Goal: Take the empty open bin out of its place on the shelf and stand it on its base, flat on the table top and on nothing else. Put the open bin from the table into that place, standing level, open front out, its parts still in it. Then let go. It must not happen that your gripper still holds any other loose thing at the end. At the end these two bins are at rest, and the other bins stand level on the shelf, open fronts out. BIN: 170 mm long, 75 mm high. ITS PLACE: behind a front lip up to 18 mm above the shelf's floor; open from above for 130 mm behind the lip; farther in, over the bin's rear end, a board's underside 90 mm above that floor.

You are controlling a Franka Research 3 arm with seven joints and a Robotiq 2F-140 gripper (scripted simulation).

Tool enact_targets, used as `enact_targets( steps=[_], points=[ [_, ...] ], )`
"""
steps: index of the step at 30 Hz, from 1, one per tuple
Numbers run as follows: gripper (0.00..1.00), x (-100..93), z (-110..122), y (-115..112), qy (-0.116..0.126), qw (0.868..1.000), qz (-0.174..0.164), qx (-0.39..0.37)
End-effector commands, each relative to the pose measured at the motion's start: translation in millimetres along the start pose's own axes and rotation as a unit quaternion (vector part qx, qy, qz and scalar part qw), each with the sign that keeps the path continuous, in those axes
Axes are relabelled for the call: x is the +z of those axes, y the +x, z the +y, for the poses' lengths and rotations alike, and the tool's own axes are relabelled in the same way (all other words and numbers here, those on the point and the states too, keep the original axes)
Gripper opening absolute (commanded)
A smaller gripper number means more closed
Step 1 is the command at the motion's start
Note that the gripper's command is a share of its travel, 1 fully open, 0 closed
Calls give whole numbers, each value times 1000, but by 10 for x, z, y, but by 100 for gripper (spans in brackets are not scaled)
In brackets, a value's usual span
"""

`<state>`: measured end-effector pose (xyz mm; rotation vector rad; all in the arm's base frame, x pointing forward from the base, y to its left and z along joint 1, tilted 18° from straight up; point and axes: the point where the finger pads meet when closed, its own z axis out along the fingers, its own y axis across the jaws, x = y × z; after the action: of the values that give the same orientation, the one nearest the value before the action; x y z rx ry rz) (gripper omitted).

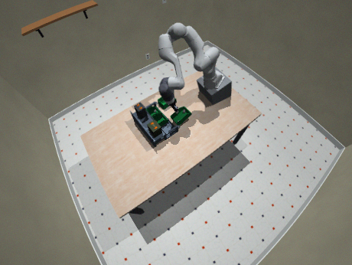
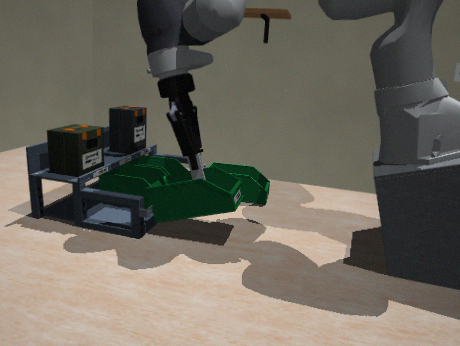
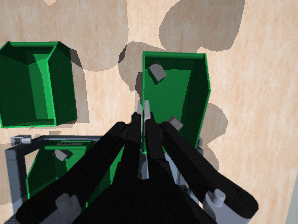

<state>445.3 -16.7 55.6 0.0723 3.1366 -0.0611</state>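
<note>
A green bin [image 1: 181,116] [image 2: 195,200] [image 3: 187,95] holds grey parts. It hangs tilted just off the table, right in front of the dark grey shelf [image 1: 169,131] [image 2: 35,192] [image 3: 11,165]. My gripper [image 1: 174,107] [image 2: 198,172] [image 3: 143,107] is shut on this bin's thin side wall. An empty green bin [image 1: 164,102] [image 2: 252,181] [image 3: 35,85] stands on the table top behind it, apart from the shelf. Other green bins [image 1: 154,112] [image 2: 132,175] [image 3: 50,165] sit in the shelf; one shows a grey part inside.
Two dark boxes [image 2: 75,149] [image 2: 127,129] with orange marks stand on the shelf's upper board. The robot's grey base block [image 1: 214,89] [image 2: 420,220] stands at the table's far right.
</note>
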Motion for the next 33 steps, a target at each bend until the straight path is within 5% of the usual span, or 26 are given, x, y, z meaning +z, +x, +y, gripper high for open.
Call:
enact_targets(
  steps=[1,33],
  points=[
    [0,-3,-9,8,0,1000,2,-4],
    [0,-14,3,-17,1,1000,-2,-4]
  ],
)
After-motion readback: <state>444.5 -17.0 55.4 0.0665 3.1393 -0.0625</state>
